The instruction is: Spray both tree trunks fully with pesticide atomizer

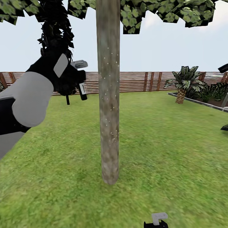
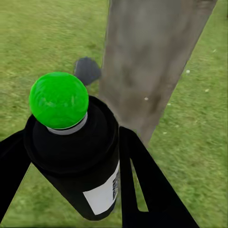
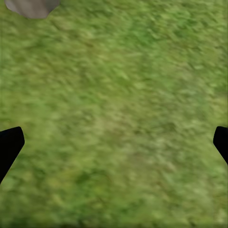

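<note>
Pesticide atomizer (image 2: 80, 161), black with a white label too blurred to read, gripped in the left gripper (image 2: 71, 190) jaws, raised just beside the tree trunk (image 1: 108, 95), white specks on its bark; behind, lawn (image 1: 164, 142), slatted fence (image 1: 136, 81), palm (image 1: 183, 83). Right gripper (image 3: 114, 142) jaws spread apart over grass.

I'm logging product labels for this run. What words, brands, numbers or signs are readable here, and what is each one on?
No text can be read.
The pesticide atomizer, held in the left gripper, carries a white label with dark marks along one edge, too small and blurred to read.
Tree trunk, fence: no writing.
</note>
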